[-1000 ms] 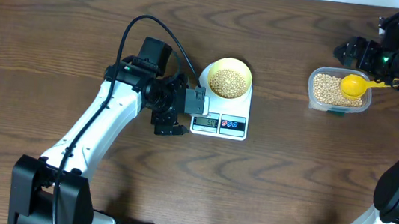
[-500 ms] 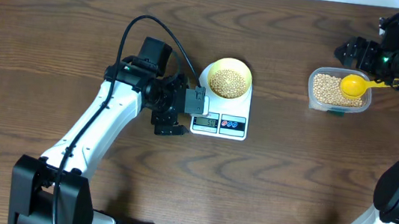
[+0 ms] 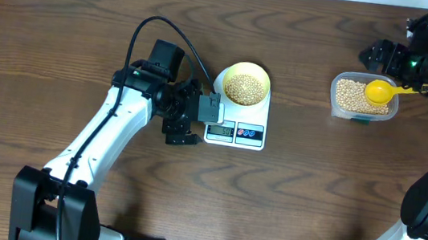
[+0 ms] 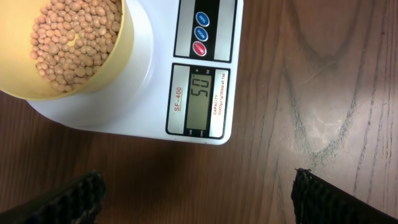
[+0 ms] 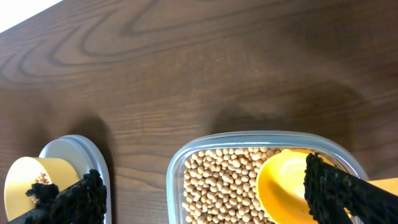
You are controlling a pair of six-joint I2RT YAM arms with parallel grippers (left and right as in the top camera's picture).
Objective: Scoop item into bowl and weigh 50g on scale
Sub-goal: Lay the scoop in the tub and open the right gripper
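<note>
Nothing has moved this past second, so I judge the weighing done. On the table (image 3: 46, 36) the scale (image 4: 124, 109) reads fifty. The tub (image 3: 334, 97) at its two o'clock holds the scoop (image 3: 379, 92). The bowl (image 4: 122, 59) of beans (image 4: 68, 31) sits on its twelve o'clock end. Left tool (image 3: 197, 124) and right tool (image 5: 202, 194) hang released.

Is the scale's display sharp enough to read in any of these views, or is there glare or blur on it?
Left wrist view: the display on the scale is sharp and free of glare, digits turned sideways, reading 50. Overhead view: the display is too small to read. Right wrist view: only the scale's edge shows at the left, no display.
</note>
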